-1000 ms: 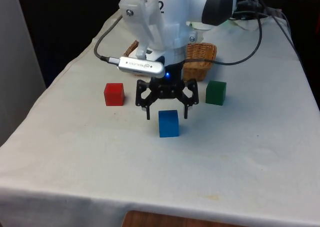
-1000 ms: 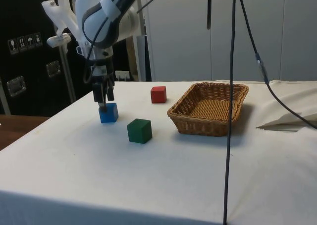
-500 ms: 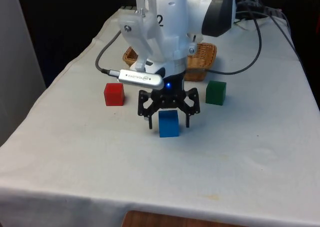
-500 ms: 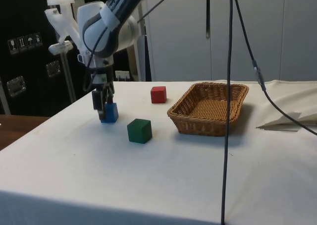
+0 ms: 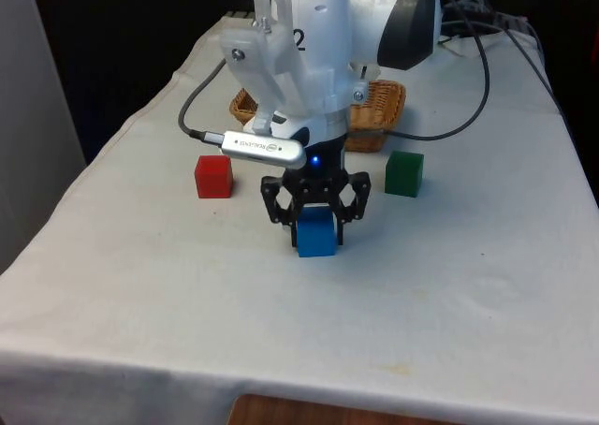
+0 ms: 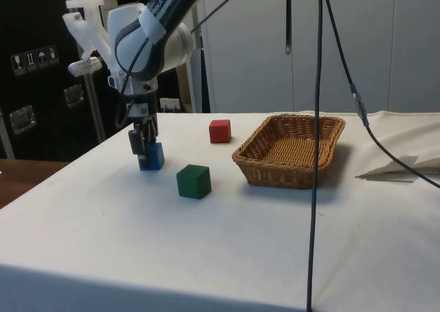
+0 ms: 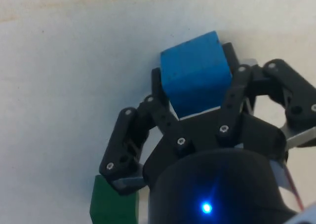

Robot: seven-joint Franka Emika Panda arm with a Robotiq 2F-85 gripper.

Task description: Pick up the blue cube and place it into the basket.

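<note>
- Two fingers point(image 5: 328, 227) closed against opposite sides of the blue cube point(image 5: 316, 233), at the front view's centre, resting on the tabletop point(image 5: 168, 285).
- Step in hand: grasp.
- Next move calls for lifting, then carrying to the basket point(image 6: 292, 149), side view's centre-right.

Blue cube point(image 5: 315, 234) upright on bench point(image 5: 187, 294), clamped between end effector point(image 5: 315, 230) fingers; open-topped wicker basket point(image 6: 292, 149) sits well apart at its 12 o'clock, front view.

The end effector point(image 5: 315, 230) has dropped from above the blue cube point(image 5: 315, 234) and its fingers have closed against the cube's sides.
</note>
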